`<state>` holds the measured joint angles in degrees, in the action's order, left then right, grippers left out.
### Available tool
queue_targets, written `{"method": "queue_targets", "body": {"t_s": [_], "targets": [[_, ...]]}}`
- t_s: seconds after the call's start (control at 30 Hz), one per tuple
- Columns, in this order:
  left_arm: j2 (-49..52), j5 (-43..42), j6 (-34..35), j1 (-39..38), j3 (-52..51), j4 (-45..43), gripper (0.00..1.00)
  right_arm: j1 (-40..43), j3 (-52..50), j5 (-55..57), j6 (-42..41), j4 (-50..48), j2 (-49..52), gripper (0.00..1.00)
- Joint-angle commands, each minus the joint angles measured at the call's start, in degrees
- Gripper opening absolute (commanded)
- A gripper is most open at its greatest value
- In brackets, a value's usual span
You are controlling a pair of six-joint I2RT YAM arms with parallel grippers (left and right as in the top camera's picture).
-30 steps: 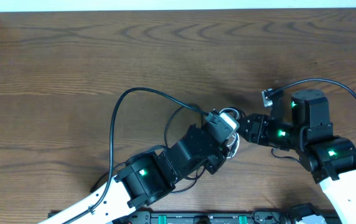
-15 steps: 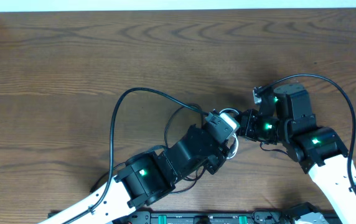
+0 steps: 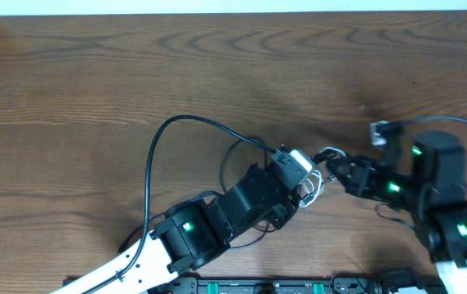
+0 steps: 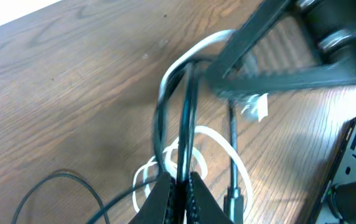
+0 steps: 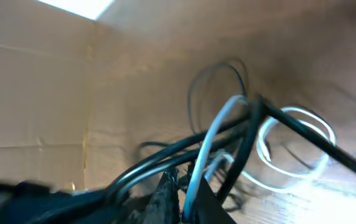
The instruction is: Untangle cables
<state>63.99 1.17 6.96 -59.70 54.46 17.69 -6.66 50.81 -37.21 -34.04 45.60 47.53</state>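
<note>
The left gripper (image 3: pixel 302 181) is pinched tight on the cables (image 3: pixel 313 184); in its wrist view a black cord (image 4: pixel 187 124) runs straight up out of the closed fingers (image 4: pixel 165 194), with a white cord looping beside it. The bundle sits near the middle of the table (image 3: pixel 95 82), lifted between the two grippers, which are close together. From the left grip it stretches up and to the right, so its long axis runs across the table, slanting a little toward the far edge. On the right, the right gripper (image 3: pixel 331 157) is also clamped shut on the same bundle, with the white cord (image 5: pixel 218 130) leading into its fingers.

My reading is that little is done: black and white cords cross and loop through each other, and none lies apart.
</note>
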Motion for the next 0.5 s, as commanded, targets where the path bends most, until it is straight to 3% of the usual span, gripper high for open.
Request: {"method": "queue_targets", "body": {"t_s": [0.0,0.33,0.47], "targets": [[-0.39,-0.57,-1.42,0.00,0.59,-0.13,0.07,3.21,-0.22,-4.42,2.38,-0.20,-5.27,0.01],[-0.39,-1.16,-2.05,0.00,0.59,0.39,0.07,4.74,-0.22,-4.90,-2.60,-8.15,-7.91,0.01],[-0.39,-7.43,-5.11,0.00,0.59,-0.81,0.08,4.72,-0.22,-3.45,-3.54,-13.00,-5.77,0.01]]}}
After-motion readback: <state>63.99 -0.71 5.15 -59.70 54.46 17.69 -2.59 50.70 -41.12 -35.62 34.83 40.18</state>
